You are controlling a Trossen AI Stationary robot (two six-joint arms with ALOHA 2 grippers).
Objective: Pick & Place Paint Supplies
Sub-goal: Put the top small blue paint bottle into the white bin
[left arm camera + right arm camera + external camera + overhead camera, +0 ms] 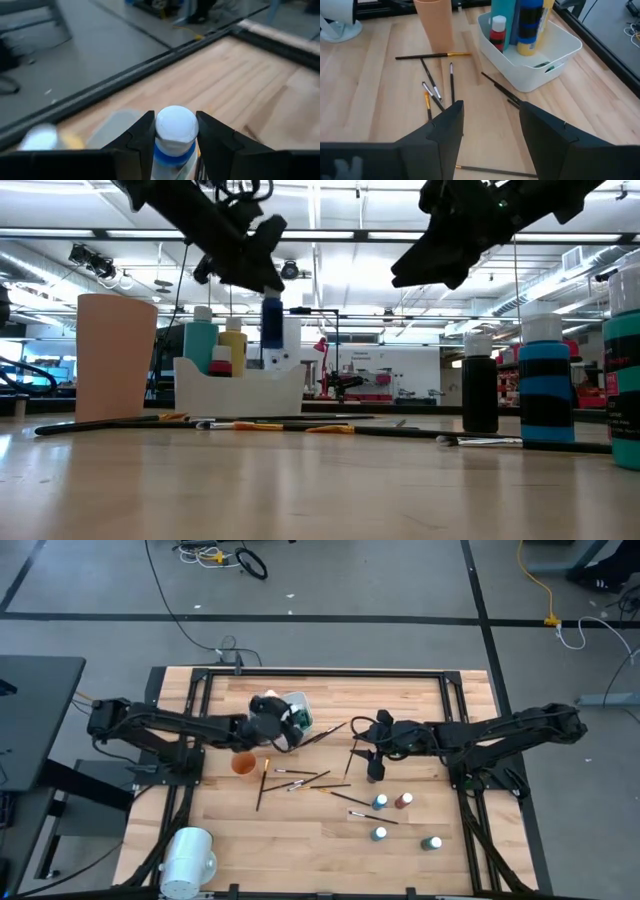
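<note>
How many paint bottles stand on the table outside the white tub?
5: a dark bottle mid-table, a blue bottle beside a red bottle, a second blue bottle and a green bottle toward the front edge. Others may hide.

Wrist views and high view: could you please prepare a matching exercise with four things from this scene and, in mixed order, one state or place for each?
Things:
1. blue bottle
2. right gripper
3. orange cup
4. white tub

States or places:
A. open, holding nothing
B. contains several bottles
C. gripped at its white cap by the left gripper
D. standing upright on the table, beside the white tub

Pairs: 1-C, 2-A, 3-D, 4-B
</note>
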